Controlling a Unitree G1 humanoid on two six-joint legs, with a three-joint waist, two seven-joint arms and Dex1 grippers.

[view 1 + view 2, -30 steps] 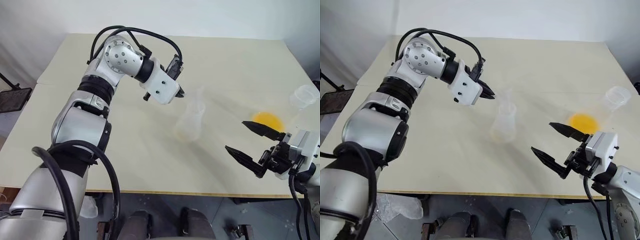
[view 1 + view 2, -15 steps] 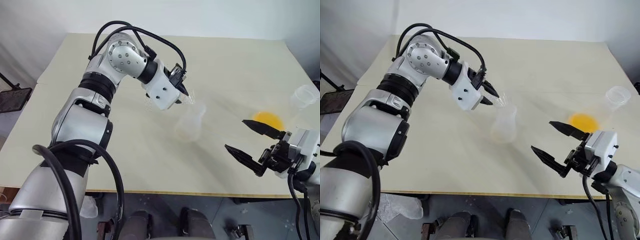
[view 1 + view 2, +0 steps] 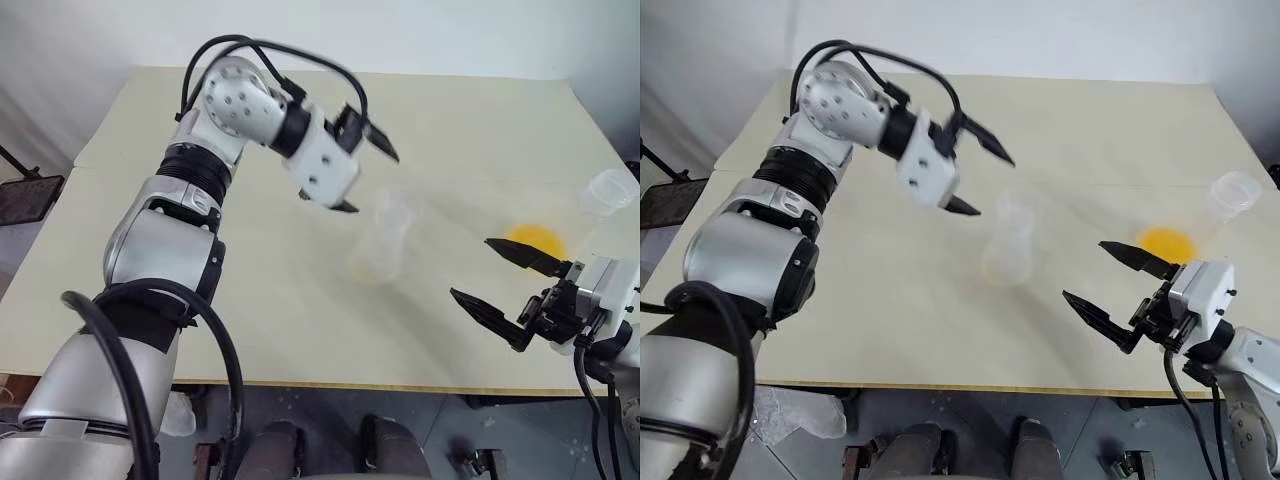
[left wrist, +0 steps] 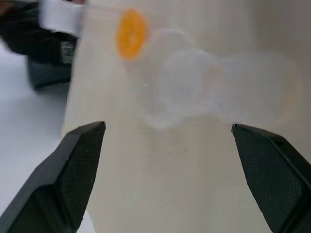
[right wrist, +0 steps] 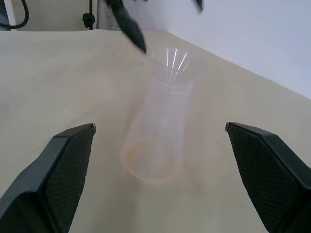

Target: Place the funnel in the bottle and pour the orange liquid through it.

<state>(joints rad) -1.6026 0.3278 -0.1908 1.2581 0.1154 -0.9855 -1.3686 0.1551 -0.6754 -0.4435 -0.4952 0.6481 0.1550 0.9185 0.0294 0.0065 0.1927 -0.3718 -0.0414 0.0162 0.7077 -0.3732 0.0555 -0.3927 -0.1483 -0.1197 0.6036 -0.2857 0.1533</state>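
**Funnel seated, pour still ahead**

Funnel [image 5: 174, 59] sits in the bottle [image 3: 1008, 245] at frame centre. Your left gripper [image 3: 980, 178] hangs above it, fingers spread, empty. Your right gripper [image 3: 1108, 283] is wide open; the orange liquid [image 3: 1166, 243], at right, awaits pouring.

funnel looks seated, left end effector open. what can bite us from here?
1. The funnel sits loose in the neck of the bottle; the open left end effector is close above and could clip it.
2. The orange liquid sits in a flask near the table edge, right behind the open right end effector; a bump may spill it.
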